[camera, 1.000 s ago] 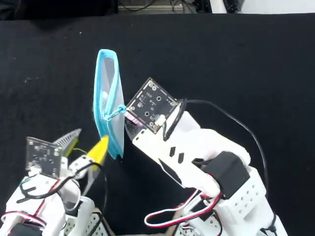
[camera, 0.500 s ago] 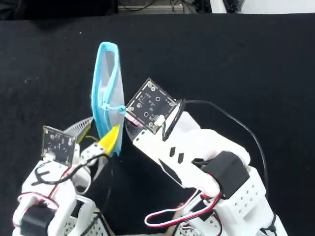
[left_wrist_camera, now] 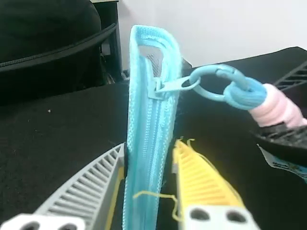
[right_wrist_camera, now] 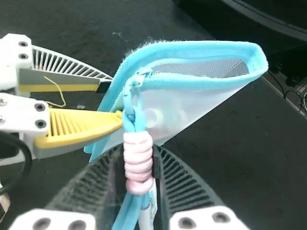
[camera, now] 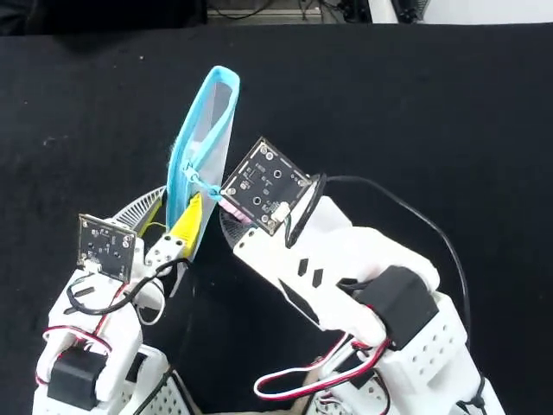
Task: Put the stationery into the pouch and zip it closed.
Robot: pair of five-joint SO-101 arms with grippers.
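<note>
Zipping the pouch (camera: 207, 121) shut.
My left claw (left_wrist_camera: 149, 147) is closing on its end; right claw (right_wrist_camera: 139, 175) grips the pink pull (right_wrist_camera: 138, 155); next I draw the slider (left_wrist_camera: 156, 88) along.

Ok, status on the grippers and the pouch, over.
Left gripper closing on pouch end. Right gripper shut on pink zipper pull. Slider partway along, far end open.
</note>
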